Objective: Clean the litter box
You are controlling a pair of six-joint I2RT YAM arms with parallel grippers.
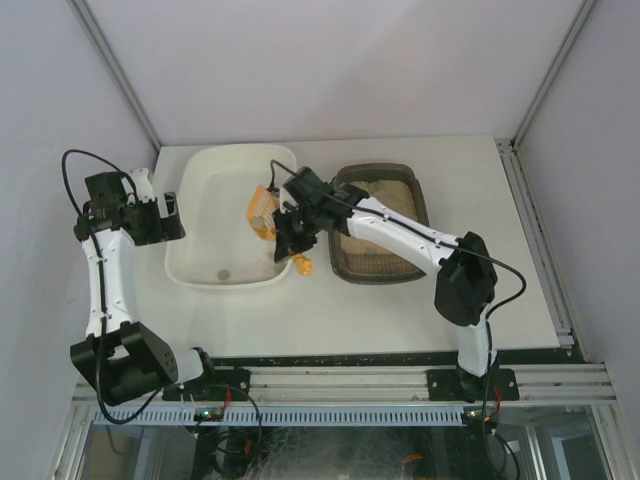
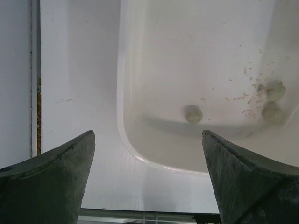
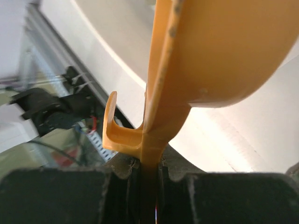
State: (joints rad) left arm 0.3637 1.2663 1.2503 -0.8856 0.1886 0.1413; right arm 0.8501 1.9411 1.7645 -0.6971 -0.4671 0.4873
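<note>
The dark brown-grey, rounded plastic litter box (image 1: 385, 278), holding beige sandy litter, sat right of centre on the white desk (image 1: 330, 312), just beside a larger white rectangular plastic tub (image 1: 235, 150). Our right jaws were clamped on the handle of an orange plastic scoop (image 1: 262, 212), its head over the tub. Three small grey-green lumps (image 2: 193, 114) lay on the tub floor. Our left jaws hung wide open by the tub's left rim.
</note>
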